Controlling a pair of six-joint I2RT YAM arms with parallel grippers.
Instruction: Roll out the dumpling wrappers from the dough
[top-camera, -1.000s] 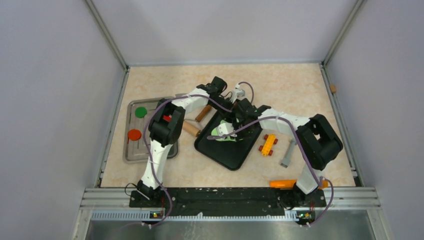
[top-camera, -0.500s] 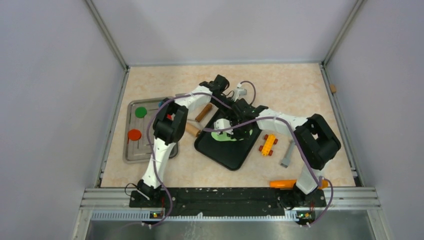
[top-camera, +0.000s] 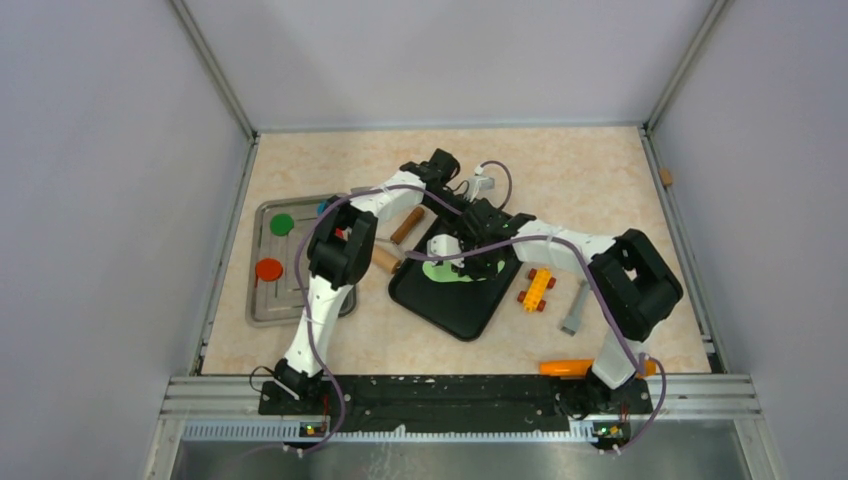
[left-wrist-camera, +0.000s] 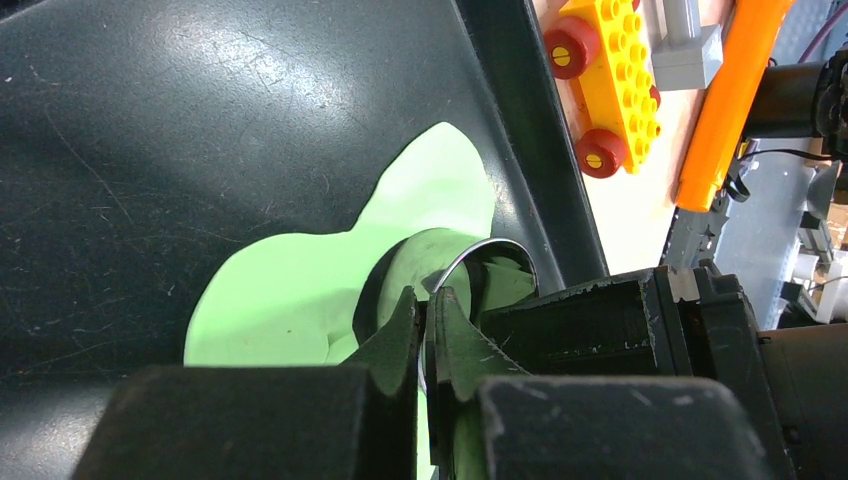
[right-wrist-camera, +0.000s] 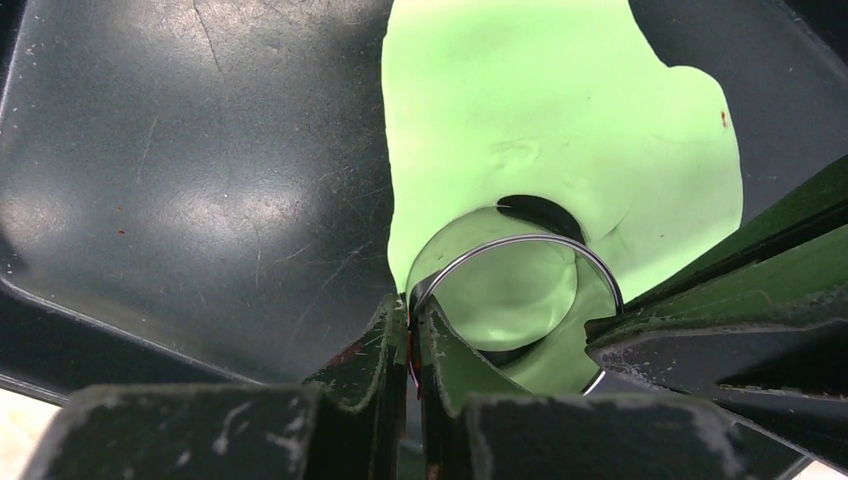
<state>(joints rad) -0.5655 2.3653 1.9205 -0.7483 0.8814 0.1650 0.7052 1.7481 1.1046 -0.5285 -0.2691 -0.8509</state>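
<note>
The flattened dough (right-wrist-camera: 540, 110) is spread on the black tray (right-wrist-camera: 200, 150), where the metal ring cutter (right-wrist-camera: 520, 238) standing on it is pinched at its rim by the left gripper (left-wrist-camera: 428, 300) and the right gripper (right-wrist-camera: 410, 312)

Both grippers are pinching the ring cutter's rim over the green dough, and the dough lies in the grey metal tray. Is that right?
Not quite: the dough lies in the black tray, not the grey metal tray, as the right wrist view shows. The left gripper and right gripper do both pinch the ring cutter by its rim over it.
</note>
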